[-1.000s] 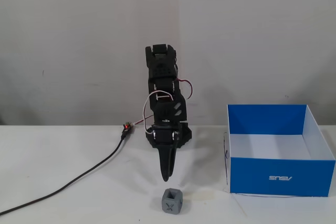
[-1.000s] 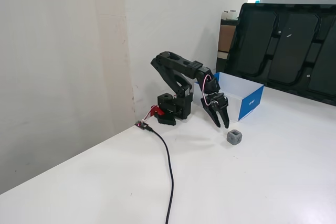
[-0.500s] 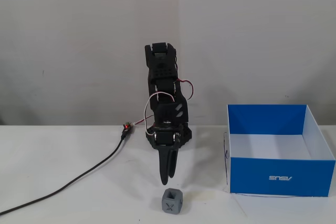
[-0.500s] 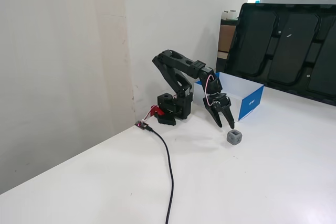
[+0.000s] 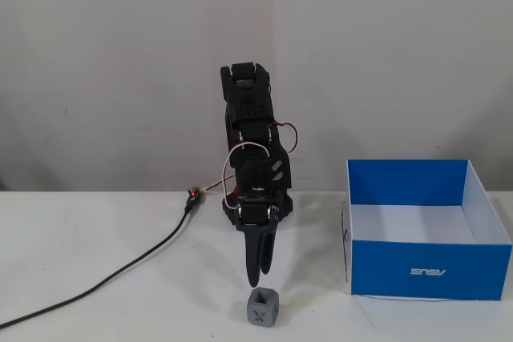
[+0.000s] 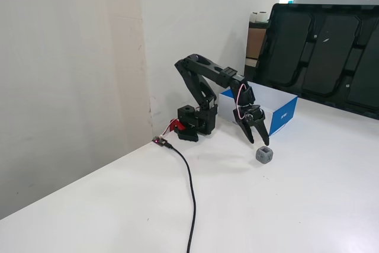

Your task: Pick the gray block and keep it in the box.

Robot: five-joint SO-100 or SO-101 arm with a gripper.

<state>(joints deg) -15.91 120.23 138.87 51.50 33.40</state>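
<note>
Your black two-finger end effector (image 5: pixel 254 282) (image 6: pixel 265 143) hangs point-down just above the small matte gray cube with rounded corners and recessed faces, the gray block (image 5: pixel 262 308) (image 6: pixel 265 155). In both fixed views the tips end a little short of the block's top, so you have not touched it. The fingers are partly open, though only a narrow slit shows between them in the front-on fixed view, and they grip nothing. The gray block rests on the white worktop (image 5: pixel 96 270) (image 6: pixel 284 217), with an embossed X on the face turned toward the front-on camera. In that view the block lies at the bottom of the picture, directly below the end effector and well to the left of the shallow rectangular cardboard box, blue outside and white inside (image 5: pixel 430 267) (image 6: pixel 283 114). The box stands lidless on the worktop with a small white logo on its front wall, and it holds nothing that you can see. In the angled fixed view the box sits behind the end effector, and the block lies apart from it, nearer the camera. Your black arm reaches forward from its base (image 6: pixel 196 124) by the wall, and a black cable (image 5: pixel 120 274) (image 6: pixel 190 194) trails across the worktop from a small plug with a red light (image 5: pixel 192 195).
</note>
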